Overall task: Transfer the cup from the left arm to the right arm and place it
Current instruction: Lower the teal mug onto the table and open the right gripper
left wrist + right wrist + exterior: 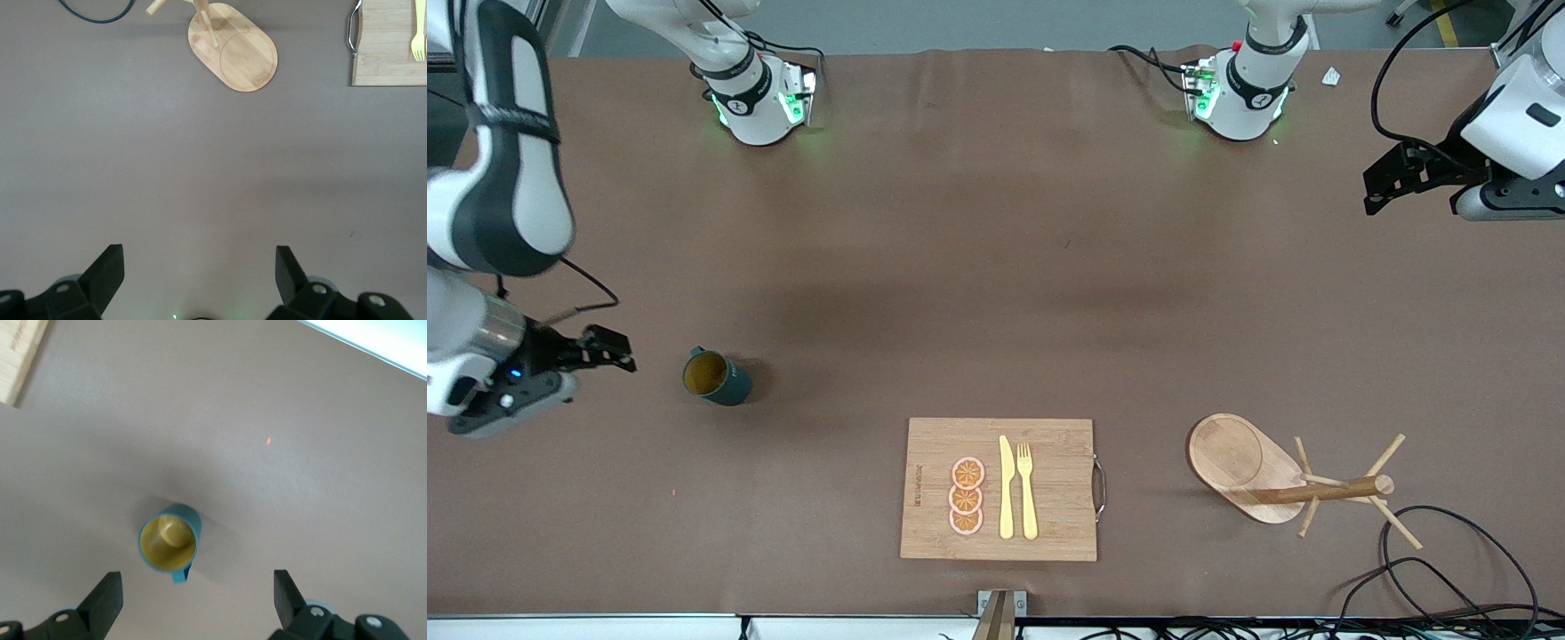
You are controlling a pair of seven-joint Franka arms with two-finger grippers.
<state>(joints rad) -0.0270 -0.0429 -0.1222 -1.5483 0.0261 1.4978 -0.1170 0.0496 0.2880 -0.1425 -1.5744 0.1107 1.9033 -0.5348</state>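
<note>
The dark teal cup point(717, 377) with an ochre inside stands upright on the brown table toward the right arm's end, held by nothing. My right gripper point(615, 351) is open and empty, beside the cup and a little apart from it. In the right wrist view the cup point(168, 543) lies just ahead of the open right gripper point(197, 592), its handle pointing toward the fingers. My left gripper point(1378, 188) is open and empty, up over the left arm's end of the table. The left wrist view shows the open left gripper point(199, 268) above bare table; the cup is out of that view.
A wooden cutting board point(1049, 533) with a knife, a fork and three orange slices lies near the front edge; it also shows in the left wrist view point(387, 63). A wooden mug tree on an oval base point(1236, 458) stands beside it. Black cables point(1449, 569) lie at the corner.
</note>
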